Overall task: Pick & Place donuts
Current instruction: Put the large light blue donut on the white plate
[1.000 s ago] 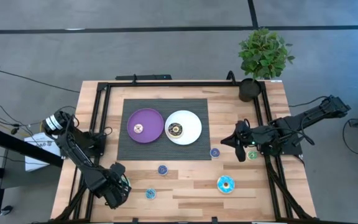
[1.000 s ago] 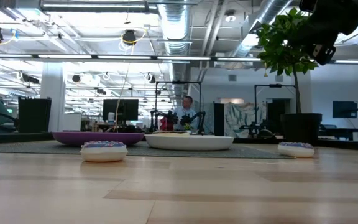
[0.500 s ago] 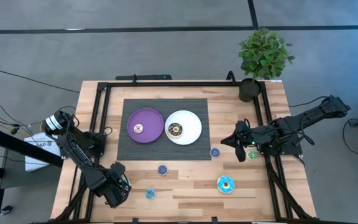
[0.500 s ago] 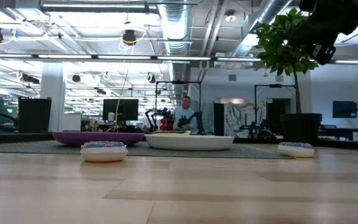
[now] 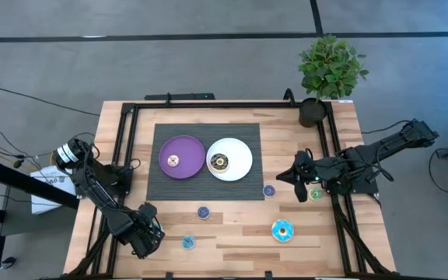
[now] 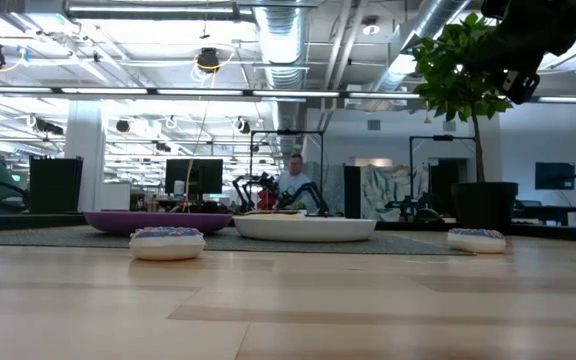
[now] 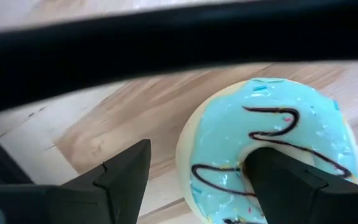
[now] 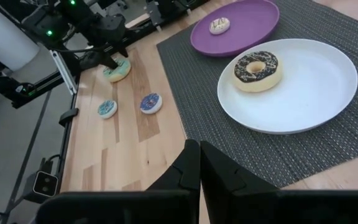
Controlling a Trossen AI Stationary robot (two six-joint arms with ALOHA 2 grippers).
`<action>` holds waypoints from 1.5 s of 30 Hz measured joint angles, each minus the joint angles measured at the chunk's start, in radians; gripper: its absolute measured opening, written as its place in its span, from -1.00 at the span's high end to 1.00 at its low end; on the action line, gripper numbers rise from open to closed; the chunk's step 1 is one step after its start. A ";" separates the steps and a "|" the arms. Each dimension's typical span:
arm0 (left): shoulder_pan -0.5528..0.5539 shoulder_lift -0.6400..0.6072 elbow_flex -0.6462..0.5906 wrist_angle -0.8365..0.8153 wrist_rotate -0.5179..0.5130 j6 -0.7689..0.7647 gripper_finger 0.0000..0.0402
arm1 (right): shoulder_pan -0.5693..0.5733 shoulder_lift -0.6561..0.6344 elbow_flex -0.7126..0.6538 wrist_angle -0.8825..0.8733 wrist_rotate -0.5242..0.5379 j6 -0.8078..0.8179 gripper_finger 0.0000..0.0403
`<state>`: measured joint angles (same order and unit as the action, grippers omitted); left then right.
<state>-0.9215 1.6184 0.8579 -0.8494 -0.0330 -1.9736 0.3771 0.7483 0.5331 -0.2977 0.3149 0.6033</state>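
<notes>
My left gripper [image 5: 148, 233] is low at the table's near left corner, open. In the left wrist view it [image 7: 197, 158] straddles one side of a large cyan-iced donut [image 7: 278, 130] lying flat on the wood. The right wrist view shows that donut [image 8: 117, 70] under the left gripper [image 8: 107, 61]. My right gripper [image 5: 295, 176] hovers shut at the table's right, holding nothing. A brown-iced donut [image 5: 220, 162] lies on the white plate [image 5: 239, 154] and a small cream one [image 5: 175, 161] on the purple plate [image 5: 189, 149]. My left gripper comes at the cyan donut from above. One finger [image 7: 278, 180] stands in the donut's hole [image 7: 253, 155]. The other finger [image 7: 123, 180] is outside the rim with a gap showing. Whether the inner finger touches the ring, I cannot tell.
Loose on the wood lie two small blue donuts [image 5: 269, 190] [image 5: 203, 211], a small cyan one [image 5: 188, 243], a larger cyan one [image 5: 281, 230] and a green one [image 5: 316, 194] beside the right arm. Both plates sit on a dark mat [image 5: 162, 187]. A potted plant [image 5: 329, 70] stands at the far right corner.
</notes>
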 joint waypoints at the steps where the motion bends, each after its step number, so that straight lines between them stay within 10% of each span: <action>1: 0.000 0.000 -0.011 0.018 0.001 -0.002 -0.25 | 0.000 0.000 0.000 0.000 0.000 0.000 1.00; 45: 0.067 0.003 0.016 0.052 0.079 0.039 0.20 | 0.000 0.000 0.000 0.000 -0.002 -0.010 1.00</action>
<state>-0.8543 1.6211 0.8738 -0.7976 0.0457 -1.9351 0.3771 0.7486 0.5332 -0.2981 0.3127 0.5930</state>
